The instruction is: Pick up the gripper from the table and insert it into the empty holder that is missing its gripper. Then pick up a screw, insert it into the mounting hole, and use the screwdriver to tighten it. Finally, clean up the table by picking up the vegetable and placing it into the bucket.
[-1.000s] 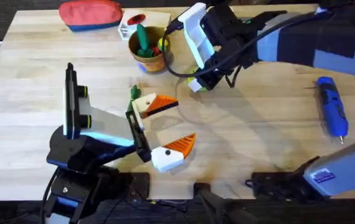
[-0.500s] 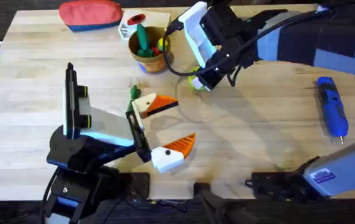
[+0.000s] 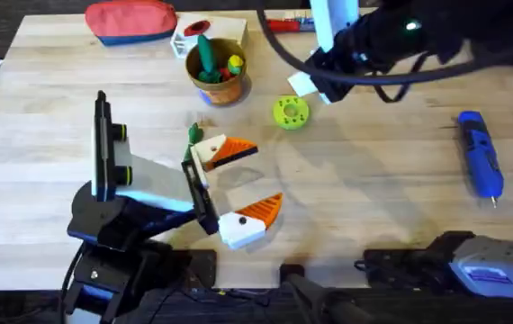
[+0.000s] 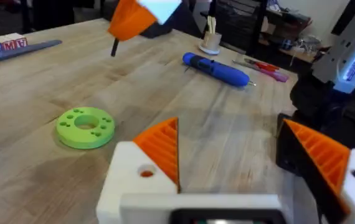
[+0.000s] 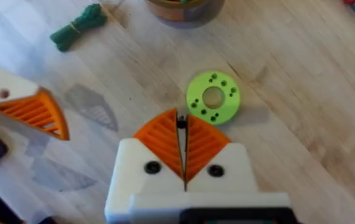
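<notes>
- Overhead view: the right gripper (image 3: 315,87), its orange ribbed fingers together on a small black screw, hovers above a flat green round disc (image 3: 291,112) on the wooden counter (image 3: 373,198).
- The small orange-brown bucket (image 3: 216,70), holding toy vegetables, stands near the disc, a red zip pouch (image 3: 130,20) behind it.
- The fat blue pen-shaped screwdriver (image 3: 478,153) lies well apart, on the right.
- The left gripper (image 3: 238,184) is held above the counter, fingers apart, a small dark-green bundle (image 3: 193,133) just beside it.
</notes>
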Tool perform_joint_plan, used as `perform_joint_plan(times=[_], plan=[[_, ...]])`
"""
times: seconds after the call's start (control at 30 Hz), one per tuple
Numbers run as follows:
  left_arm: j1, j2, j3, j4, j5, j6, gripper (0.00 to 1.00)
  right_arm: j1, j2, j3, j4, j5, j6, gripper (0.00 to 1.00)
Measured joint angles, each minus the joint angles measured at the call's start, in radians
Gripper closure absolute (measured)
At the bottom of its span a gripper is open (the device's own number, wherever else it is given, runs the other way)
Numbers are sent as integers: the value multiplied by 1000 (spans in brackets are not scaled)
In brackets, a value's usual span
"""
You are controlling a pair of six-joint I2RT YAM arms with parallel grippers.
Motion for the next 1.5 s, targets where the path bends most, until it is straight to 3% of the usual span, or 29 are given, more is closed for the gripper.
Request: perform_joint_plan(times=[0.23,0.53,0.83,1.27,1.5], plan=[[0,0,0,0,0,0,9,115,-46,112,-167,-1,115,998],[0,0,0,-11,1,14,10,280,-45,184,-214,-4,287,998],[0,0,1,-20,64,104,10,440,8,184,-210,-4,390,998],[0,0,1,-23,87,121,10,466,64,184,-123,-5,412,998],[0,0,1,-23,90,121,10,466,76,184,-108,53,412,998]])
